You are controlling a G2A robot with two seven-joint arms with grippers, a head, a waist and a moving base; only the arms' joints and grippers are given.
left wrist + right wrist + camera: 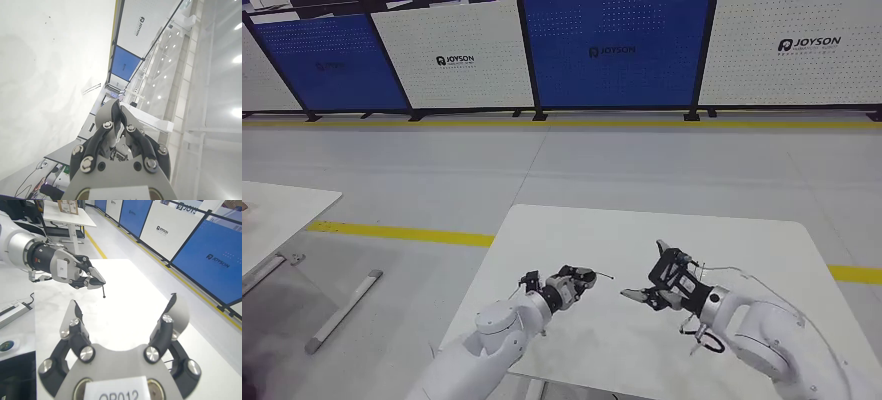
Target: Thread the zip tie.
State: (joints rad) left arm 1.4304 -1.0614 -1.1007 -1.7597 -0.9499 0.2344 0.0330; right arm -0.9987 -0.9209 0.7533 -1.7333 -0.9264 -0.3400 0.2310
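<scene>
at the far left of the top view a second white table (282, 205) juts in from the edge, and a yellow floor line (402, 233) runs from it toward the work table (742, 235). the left gripper (587, 275) hangs over the work table's left half, pointing toward the table's middle. its jaws are pressed together on one end of the zip tie (604, 274), a thin black strap that sticks out past the tips toward the other arm.

the right wrist view shows this grip from the front. there the left gripper (103, 281) pinches the zip tie (103, 291) at its upper end, and the strap hangs down with its small head at the free lower end. in the left wrist view the left gripper (118, 106) has its ribbed pads (115, 113) closed against each other.

just right of the strap's tip, the right gripper (642, 270) faces the left one, near it but apart. its jaws are spread wide with nothing between them. in its own view the right gripper (123, 298) sits over bare table, with the strap's head beyond its tips. blue and white panels (612, 50) line the floor behind.
</scene>
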